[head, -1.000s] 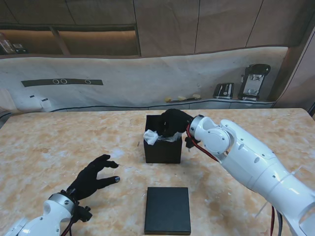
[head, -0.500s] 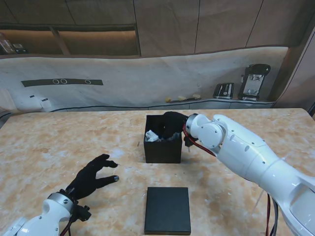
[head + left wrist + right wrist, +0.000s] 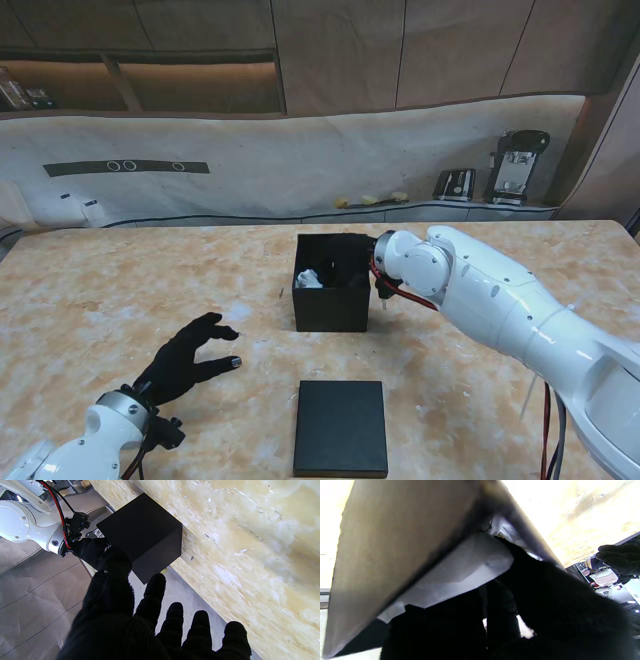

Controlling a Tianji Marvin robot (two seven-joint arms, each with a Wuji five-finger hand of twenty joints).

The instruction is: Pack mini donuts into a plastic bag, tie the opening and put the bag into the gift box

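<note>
Tabletop: pale beige marbled stone, glossy, with cream and tan veining. Past its far edge runs a white counter or bench, with two dark appliances at the right end and a few small yellowish items near its middle. Brown panelled wall and a recessed shelf above that.

Gift box: black, cube-shaped, open at the top, standing upright near the middle of the tabletop. The left wrist view shows its matte, unmarked outer walls. The right wrist view looks in over a wall, which reads grey-brown in the glare.

Plastic bag: crinkled, whitish-translucent, lying inside the gift box; only a small patch shows at the box's left inner side in the stand view. In the right wrist view it appears as pale folded film against the box's inner wall. Its contents and any knot cannot be made out.

Lid: flat black rectangle lying on the tabletop nearer to the robot than the box, well apart from it.

Right hand: black-gloved, reaching down inside the box; whether its fingers grip the bag cannot be told.

Left hand: black-gloved, hovering over the tabletop at the near left, fingers spread, holding nothing.
</note>
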